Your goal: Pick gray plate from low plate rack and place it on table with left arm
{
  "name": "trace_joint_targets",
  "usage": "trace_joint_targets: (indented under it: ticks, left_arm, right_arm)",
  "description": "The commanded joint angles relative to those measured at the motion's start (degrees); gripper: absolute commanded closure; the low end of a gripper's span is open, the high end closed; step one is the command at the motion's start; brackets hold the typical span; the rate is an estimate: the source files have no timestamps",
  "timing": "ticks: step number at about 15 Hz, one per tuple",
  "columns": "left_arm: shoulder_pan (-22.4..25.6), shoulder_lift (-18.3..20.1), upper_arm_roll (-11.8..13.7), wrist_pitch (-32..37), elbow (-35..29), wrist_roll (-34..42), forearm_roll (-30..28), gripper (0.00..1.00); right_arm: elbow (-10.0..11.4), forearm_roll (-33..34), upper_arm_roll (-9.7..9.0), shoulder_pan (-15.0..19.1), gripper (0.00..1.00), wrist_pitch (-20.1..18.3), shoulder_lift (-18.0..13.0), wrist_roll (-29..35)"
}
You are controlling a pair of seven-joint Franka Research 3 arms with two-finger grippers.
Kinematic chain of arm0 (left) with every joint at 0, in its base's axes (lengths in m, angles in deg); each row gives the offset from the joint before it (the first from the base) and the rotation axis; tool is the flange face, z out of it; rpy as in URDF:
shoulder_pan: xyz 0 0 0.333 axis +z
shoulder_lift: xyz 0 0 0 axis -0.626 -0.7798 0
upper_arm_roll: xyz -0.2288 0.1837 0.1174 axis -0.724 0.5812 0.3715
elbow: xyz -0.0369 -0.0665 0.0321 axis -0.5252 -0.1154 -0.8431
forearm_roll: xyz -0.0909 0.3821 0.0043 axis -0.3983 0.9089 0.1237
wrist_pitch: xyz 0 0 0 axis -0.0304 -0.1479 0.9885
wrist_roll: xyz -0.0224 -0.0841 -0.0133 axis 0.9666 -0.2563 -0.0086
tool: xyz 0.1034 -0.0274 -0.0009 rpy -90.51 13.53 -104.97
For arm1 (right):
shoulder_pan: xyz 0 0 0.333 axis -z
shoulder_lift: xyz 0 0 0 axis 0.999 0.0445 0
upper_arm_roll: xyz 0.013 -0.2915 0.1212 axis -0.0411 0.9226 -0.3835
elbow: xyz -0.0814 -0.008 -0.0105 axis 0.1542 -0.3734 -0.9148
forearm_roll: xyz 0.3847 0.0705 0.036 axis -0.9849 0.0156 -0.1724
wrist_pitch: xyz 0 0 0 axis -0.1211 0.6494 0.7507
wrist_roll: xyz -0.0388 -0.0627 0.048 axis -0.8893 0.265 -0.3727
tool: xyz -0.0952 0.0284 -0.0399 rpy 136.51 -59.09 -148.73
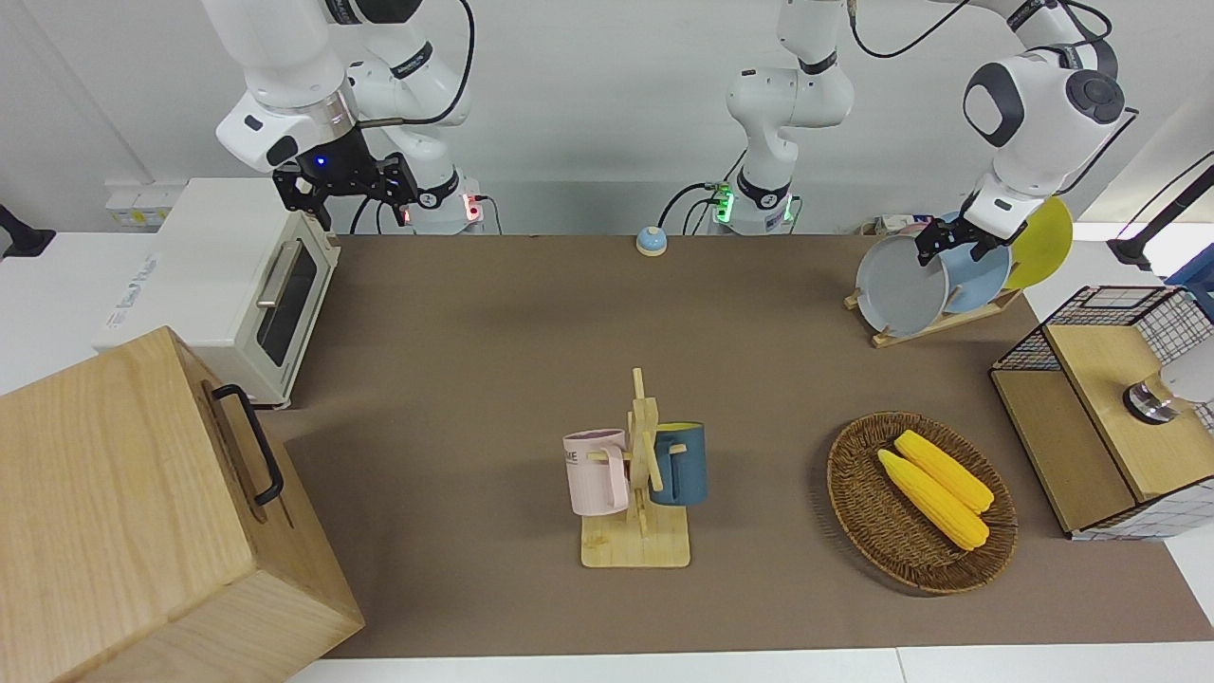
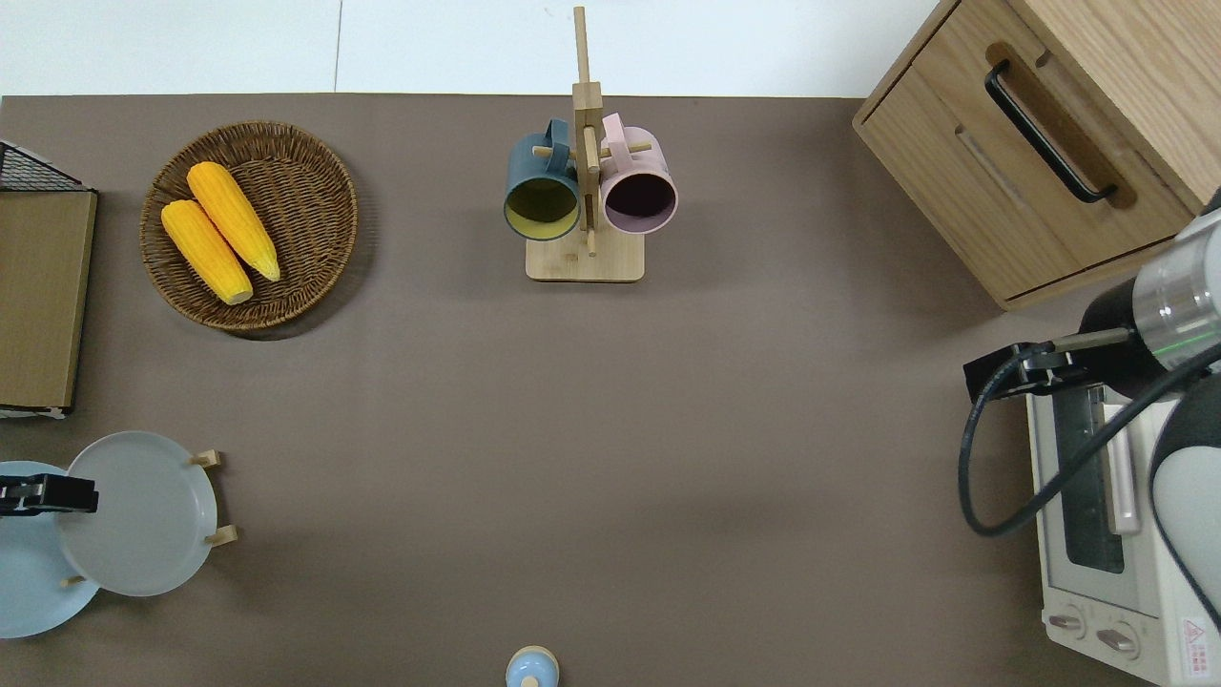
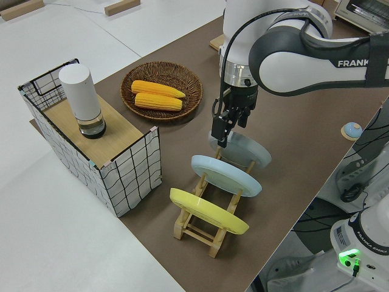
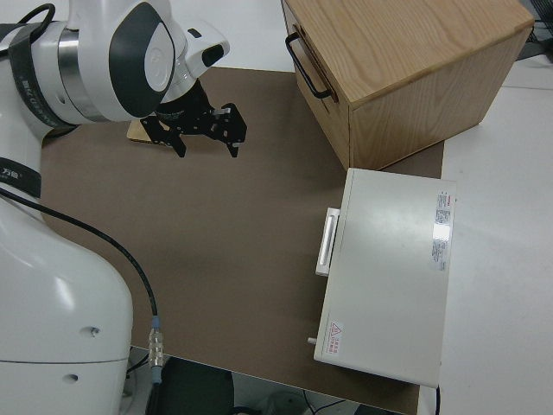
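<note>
Front view: a wooden cabinet (image 1: 142,512) sits nearest the camera, with a mug stand (image 1: 637,474) and a corn basket (image 1: 920,501) on the table (image 1: 455,379). The left gripper (image 1: 948,249) is closing on the top rim of the gray plate (image 1: 899,285), which leans in the rack (image 1: 934,323) beside the blue plate (image 1: 982,275) and the yellow plate (image 1: 1043,242).

Overhead view: the gray plate is at the left arm's end of the table.

Left side view: the gray plate stands in the slot farthest from the camera.

Right side view: the right gripper (image 4: 203,130) is parked, fingers spread.
</note>
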Motion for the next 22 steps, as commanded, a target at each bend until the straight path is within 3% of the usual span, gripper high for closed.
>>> trace_joint_targets:
  ticks: [1, 3, 11, 17, 22]
  left_arm:
    - [-1.6, 2.3, 1.1, -1.6, -2.7, -1.0, 1.6, 0.25]
    - [-1.6, 2.2, 1.1, -1.6, -2.7, -1.0, 1.6, 0.42]
    - [-1.9, 1.9, 1.2, -2.0, -3.5, -3.6, 1.5, 0.76]
    - [-2.1, 1.8, 1.3, -2.1, -3.5, -4.0, 1.5, 0.9]
    - [-2.4, 1.8, 1.2, -2.1, -3.3, -5.1, 1.6, 0.9]
  right_arm:
    - [-0.4, 0.3, -1.21, 1.3, 0.017, -0.7, -0.1, 0.7]
    - [-0.4, 0.4, -1.21, 1.3, 0.017, -0.6, -0.1, 0.7]
    - [-0.4, 0.4, -1.21, 1.3, 0.017, -0.7, -0.1, 0.7]
    - [-0.3, 0.3, -1.21, 1.3, 0.017, -0.6, -0.1, 0.7]
    - [-0.4, 0.3, -1.21, 1.3, 0.017, -0.6, -0.1, 0.7]
